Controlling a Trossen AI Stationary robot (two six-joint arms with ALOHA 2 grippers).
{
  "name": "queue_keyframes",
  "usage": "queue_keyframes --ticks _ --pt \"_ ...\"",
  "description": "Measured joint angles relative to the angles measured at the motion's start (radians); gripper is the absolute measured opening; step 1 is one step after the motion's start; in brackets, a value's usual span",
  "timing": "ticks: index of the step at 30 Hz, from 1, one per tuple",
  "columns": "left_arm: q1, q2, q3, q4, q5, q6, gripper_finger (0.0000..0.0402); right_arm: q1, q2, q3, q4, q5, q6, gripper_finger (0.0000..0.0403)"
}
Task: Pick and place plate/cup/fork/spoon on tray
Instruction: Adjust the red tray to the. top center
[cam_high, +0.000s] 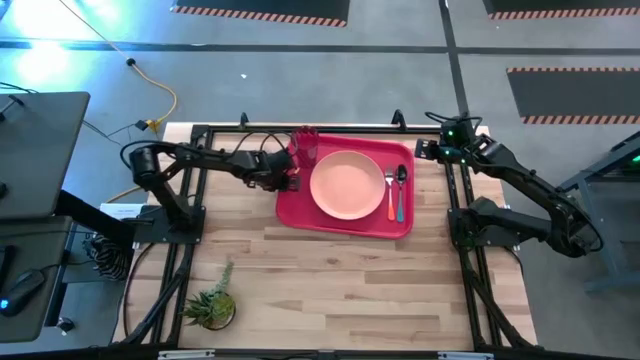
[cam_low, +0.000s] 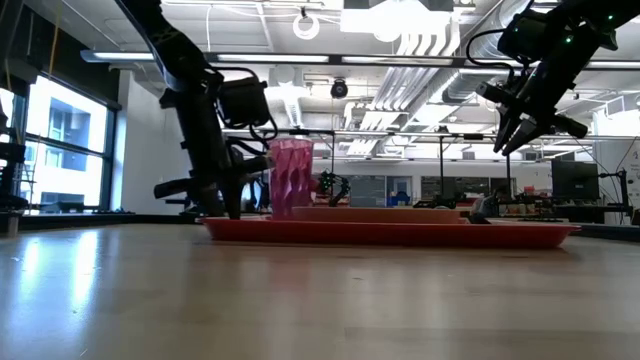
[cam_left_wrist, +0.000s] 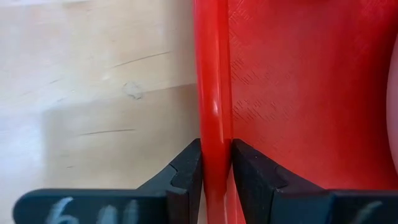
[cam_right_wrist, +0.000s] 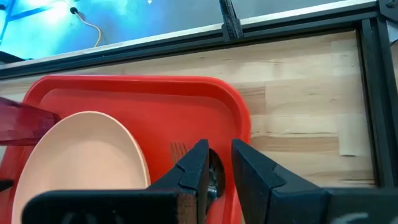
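Left end effector (cam_high: 283, 181) sat at the left edge of the tray (cam_high: 400, 222) in the high view, low at the counter (cam_high: 330, 280), while the right end effector (cam_high: 432, 150) hung off the tray's far right corner. On the tray lay the plate (cam_high: 347, 185) in the middle, the cup (cam_high: 304, 146) at the far left corner, and the fork (cam_high: 390, 198) and the spoon (cam_high: 400, 192) side by side just right of the plate. A small potted plant (cam_high: 212, 305) stood well apart at the near left of the counter.

From the low view, the left end effector (cam_low: 232, 205) stood down beside the cup (cam_low: 290, 177), which was upright on the tray (cam_low: 390, 233). The right end effector (cam_low: 520, 132) hovered high above the tray's other end, clear of everything.

Through the left wrist view, the left end effector (cam_left_wrist: 216, 168) had its two fingers (cam_left_wrist: 186, 171) clamped on the tray's raised rim (cam_left_wrist: 213, 74), one finger outside over the counter (cam_left_wrist: 93, 81), one inside.

Through the right wrist view, the right end effector (cam_right_wrist: 219, 163) had its fingers a little apart, holding nothing, above the tray (cam_right_wrist: 205, 106), with the plate (cam_right_wrist: 81, 162), the fork's tines (cam_right_wrist: 179, 149) and a side of the cup (cam_right_wrist: 25, 124) below.
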Motion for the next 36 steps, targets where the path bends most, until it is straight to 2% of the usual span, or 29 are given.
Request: queue_keyframes --ticks 8,13,20,28,36 --pt "0.0 -0.003 -0.029 0.009 -0.006 -0.019 0.0075 0.0 0.0 0.0 -0.02 -0.104 0.082 0.0062" --pt "0.0 -0.003 -0.031 0.011 -0.009 -0.019 0.0076 0.014 0.0 0.0 -0.109 -0.16 0.133 0.0062" --pt "0.006 -0.029 -0.035 -0.013 -0.037 -0.003 0.0076 0.095 0.0 0.0 -0.199 -0.158 0.207 0.0062" --pt "0.034 -0.081 -0.04 -0.11 -0.105 0.008 0.0077 0.194 0.01 0.0 -0.205 -0.151 0.288 0.0062" --pt "0.037 -0.086 -0.04 -0.106 -0.104 0.01 0.0077 0.293 0.117 0.0 -0.193 -0.114 0.345 0.0062"
